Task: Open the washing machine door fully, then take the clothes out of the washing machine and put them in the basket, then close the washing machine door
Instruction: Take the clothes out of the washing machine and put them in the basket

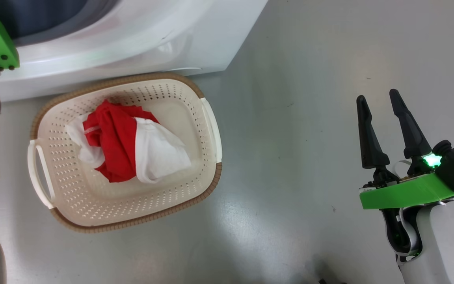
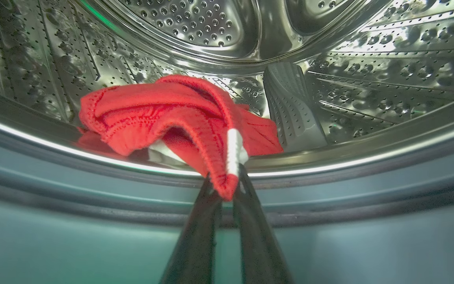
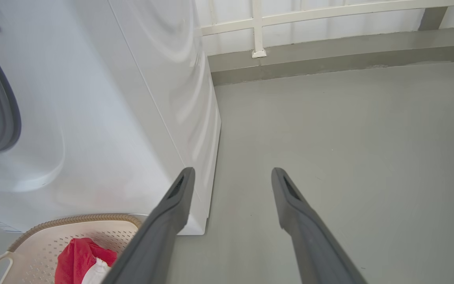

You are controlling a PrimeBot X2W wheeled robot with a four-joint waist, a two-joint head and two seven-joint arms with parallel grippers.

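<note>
My left gripper (image 2: 226, 183) is clamped on a hanging fold of the red garment (image 2: 164, 114), right at its white trim. That is the part nearest the lip of the drum (image 2: 369, 79), while the rest lies slumped inside. The basket (image 1: 207, 118) sits just before the washing machine (image 1: 132, 39), one red-and-white piece (image 1: 116, 146) already in it, so the carry should be short. My right gripper (image 1: 377, 96) hangs spread and empty, well off to the side.

red garment (image 2: 160, 114) lying crumpled in drum (image 2: 369, 59), hem sitting between tips of left end effector (image 2: 227, 177) | red-white garment (image 1: 128, 146) lying bunched in cream basket (image 1: 93, 193)
</note>
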